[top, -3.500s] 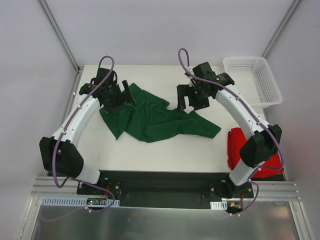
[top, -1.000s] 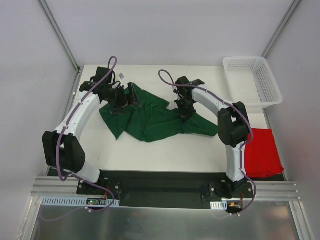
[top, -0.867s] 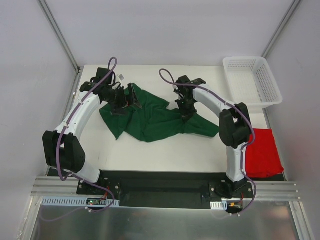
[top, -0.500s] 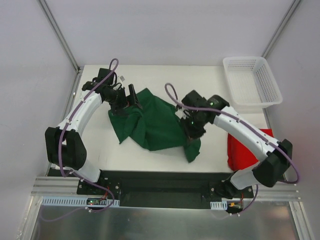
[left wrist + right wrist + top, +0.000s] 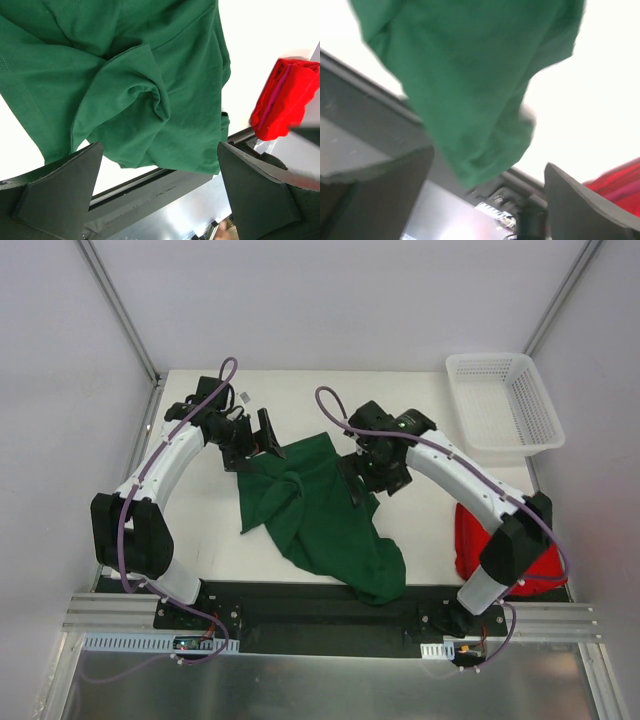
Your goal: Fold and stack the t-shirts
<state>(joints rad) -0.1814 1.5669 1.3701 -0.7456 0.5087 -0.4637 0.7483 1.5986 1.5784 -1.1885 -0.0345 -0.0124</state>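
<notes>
White mesh basket (image 5: 490,357) sits upright at the far right corner of the white table (image 5: 300,390). Black baseplate (image 5: 330,615) runs along the near edge, with aluminium rails (image 5: 105,615) at its ends. Metal struts (image 5: 118,308) stand at the far corners.

No legible text, label, brand or number in any of the three views. A small white tag (image 5: 243,396) sits on the left arm's wrist, but it's too small to read.
</notes>
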